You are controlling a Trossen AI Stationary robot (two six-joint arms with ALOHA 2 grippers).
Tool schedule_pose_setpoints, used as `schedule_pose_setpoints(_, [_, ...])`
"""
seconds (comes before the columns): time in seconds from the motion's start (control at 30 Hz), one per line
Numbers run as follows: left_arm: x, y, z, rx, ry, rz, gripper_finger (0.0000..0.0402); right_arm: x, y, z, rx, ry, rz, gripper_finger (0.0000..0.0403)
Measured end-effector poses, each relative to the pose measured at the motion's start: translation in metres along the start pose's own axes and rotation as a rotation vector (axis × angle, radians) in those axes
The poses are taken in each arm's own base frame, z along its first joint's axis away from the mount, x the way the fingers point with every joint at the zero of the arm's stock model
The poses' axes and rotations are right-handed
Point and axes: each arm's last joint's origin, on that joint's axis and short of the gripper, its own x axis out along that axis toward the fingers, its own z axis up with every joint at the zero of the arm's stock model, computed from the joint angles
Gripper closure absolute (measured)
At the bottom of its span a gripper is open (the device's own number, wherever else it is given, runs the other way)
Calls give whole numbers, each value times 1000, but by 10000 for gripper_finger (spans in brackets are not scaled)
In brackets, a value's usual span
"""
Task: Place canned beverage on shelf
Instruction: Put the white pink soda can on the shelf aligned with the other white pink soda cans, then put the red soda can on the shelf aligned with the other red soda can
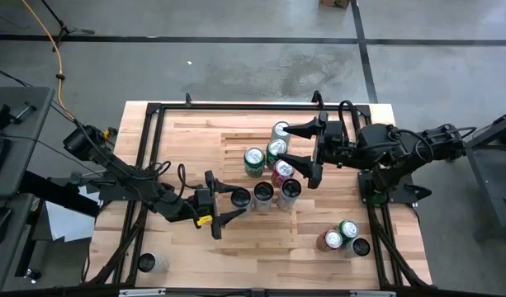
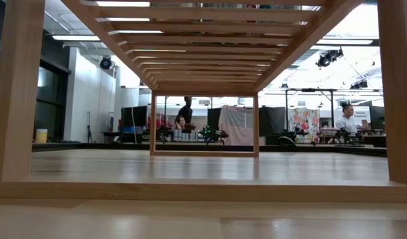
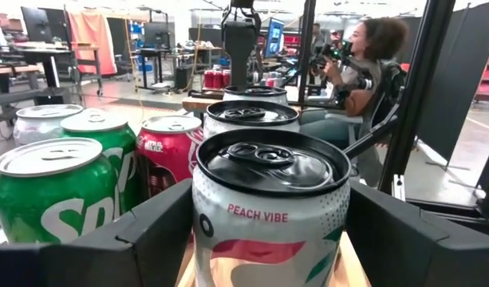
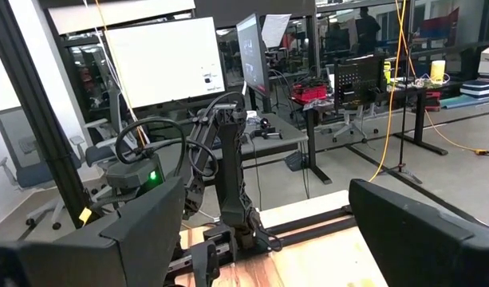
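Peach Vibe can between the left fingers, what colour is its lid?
Black lid, clearest in the left wrist view.

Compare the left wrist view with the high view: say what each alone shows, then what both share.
Left wrist view only: the PEACH VIBE lettering on the white can between the left gripper's fingers, and a seated person beyond.
High view only: the right gripper, open above the shelf, three cans near the right edge, and a lone can at the left corner.
Both: the green cans and red can.
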Motion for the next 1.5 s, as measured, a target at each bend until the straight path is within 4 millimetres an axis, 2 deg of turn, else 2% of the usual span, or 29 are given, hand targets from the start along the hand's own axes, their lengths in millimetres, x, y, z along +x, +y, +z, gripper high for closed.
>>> schedule_pose_setpoints(0.23, [0,2,2,11,-3,19,110,0,0,0,0,0,1,64])
schedule_pose_setpoints(0.67, [-11,10,22,-5,-57,-1,106,0,0,-1,-4,7,0,64])
schedule_pose_setpoints(0.87, [-22,20,43,-19,-112,1,78,0,0,-1,-5,7,0,64])
schedule_pose_setpoints(1.13, [-43,39,74,-16,-190,11,8,0,0,-1,-7,10,0,64])
schedule_pose_setpoints(1.3, [-53,44,88,2,-212,-13,11,0,0,-2,-11,18,-1,64])
schedule_pose_setpoints(1.5, [-55,46,90,-26,-217,-16,9,0,0,-3,-14,23,-2,64])
